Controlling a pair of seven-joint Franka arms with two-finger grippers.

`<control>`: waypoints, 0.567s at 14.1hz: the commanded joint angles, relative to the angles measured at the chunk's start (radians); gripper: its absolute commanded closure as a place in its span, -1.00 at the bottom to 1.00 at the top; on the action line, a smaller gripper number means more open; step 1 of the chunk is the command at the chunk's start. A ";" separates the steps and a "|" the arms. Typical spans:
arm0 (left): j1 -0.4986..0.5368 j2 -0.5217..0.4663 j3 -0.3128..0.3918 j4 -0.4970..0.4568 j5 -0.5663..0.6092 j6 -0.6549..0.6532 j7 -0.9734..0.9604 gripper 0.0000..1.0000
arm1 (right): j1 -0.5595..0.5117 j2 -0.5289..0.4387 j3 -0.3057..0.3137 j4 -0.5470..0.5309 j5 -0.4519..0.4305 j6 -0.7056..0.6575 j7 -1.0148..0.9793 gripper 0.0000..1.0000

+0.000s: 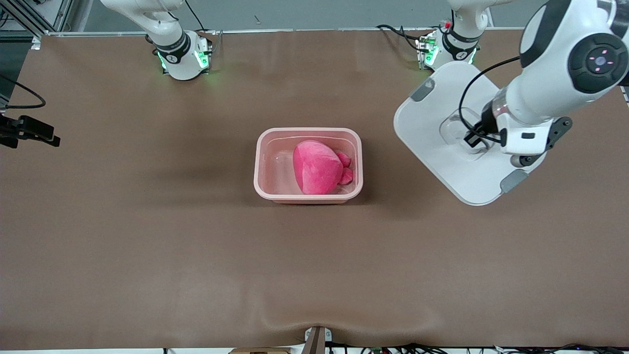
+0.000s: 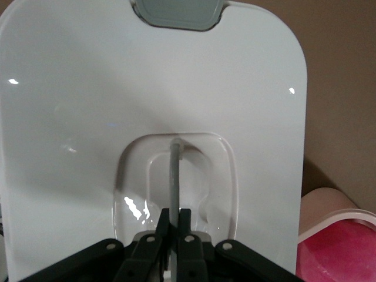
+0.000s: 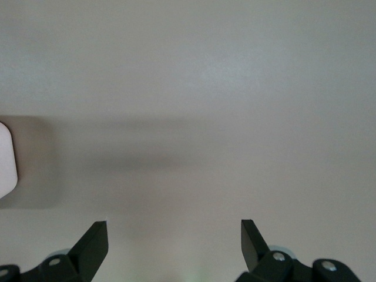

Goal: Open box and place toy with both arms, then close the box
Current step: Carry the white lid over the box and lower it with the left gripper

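At table centre, pale pink box [image 1: 275, 189], hot-pink toy [image 1: 318, 166] inside, left end effector [image 1: 472, 139] gripping lid [image 1: 432, 142].

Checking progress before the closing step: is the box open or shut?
Open: the box has no lid on, the toy shows inside, and the left hand holds the lid aside.

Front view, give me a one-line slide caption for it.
Left hand holds the white lid by its centre handle, aloft beside the open pink box containing the plush toy.
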 commanded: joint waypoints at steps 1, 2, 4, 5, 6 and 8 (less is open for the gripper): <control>-0.065 0.044 -0.003 0.047 -0.008 0.049 -0.167 1.00 | 0.005 -0.008 -0.012 0.006 -0.022 -0.011 0.023 -1.00; -0.090 0.052 -0.003 0.048 -0.008 0.078 -0.252 1.00 | -0.003 -0.005 -0.012 0.006 -0.018 -0.007 0.023 -1.00; -0.141 0.069 -0.003 0.050 -0.010 0.150 -0.376 1.00 | -0.003 -0.005 -0.011 0.006 -0.017 0.002 0.023 -1.00; -0.168 0.082 -0.003 0.051 -0.008 0.187 -0.433 1.00 | 0.003 -0.005 -0.009 0.004 -0.015 0.001 0.023 -1.00; -0.202 0.096 -0.002 0.054 -0.005 0.232 -0.509 1.00 | 0.006 -0.005 -0.008 0.001 -0.011 -0.001 0.025 -1.00; -0.257 0.142 0.001 0.079 0.001 0.318 -0.657 1.00 | 0.008 -0.007 -0.006 -0.001 -0.003 -0.007 0.026 -1.00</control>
